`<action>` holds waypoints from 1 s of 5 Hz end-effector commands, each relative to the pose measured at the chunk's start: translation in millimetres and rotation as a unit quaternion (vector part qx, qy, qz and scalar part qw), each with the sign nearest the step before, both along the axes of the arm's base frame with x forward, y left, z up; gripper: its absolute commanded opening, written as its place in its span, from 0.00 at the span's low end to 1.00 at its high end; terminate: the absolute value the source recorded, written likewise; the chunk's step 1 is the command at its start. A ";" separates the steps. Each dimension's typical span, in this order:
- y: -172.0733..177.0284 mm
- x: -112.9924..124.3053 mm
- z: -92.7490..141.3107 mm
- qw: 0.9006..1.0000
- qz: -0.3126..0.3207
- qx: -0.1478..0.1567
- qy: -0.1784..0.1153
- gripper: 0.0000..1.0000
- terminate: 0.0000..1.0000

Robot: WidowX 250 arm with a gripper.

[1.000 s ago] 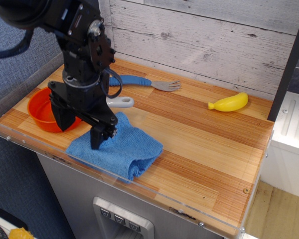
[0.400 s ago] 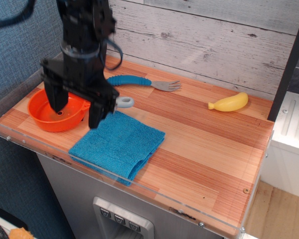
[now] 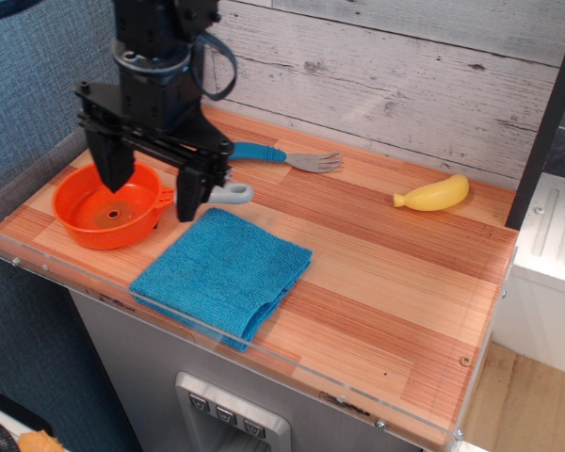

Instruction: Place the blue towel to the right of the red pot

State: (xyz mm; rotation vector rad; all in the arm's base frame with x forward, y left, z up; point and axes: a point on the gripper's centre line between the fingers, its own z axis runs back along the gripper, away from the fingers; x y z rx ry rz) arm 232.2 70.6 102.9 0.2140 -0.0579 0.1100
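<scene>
Above pot: end effector [image 3: 153, 182], pointing down, fingers spread (holding nothing).
Pot [image 3: 109, 207]: table's [image 3: 386, 282] left end.
Towel [image 3: 224, 271]: flat, just right of pot.

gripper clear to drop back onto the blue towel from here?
Probably yes. The gripper hangs open above the red pot's right rim, and the blue towel lies flat just beside it with nothing on top.
</scene>
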 end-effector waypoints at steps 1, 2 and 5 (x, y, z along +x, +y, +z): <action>-56.6 35.6 31.6 0.999 -0.019 -0.026 -0.031 1.00 0.00; -90.4 45.1 40.7 0.996 -0.059 -0.065 -0.030 1.00 0.00; -167.9 36.8 52.8 0.984 -0.162 -0.075 -0.005 1.00 0.00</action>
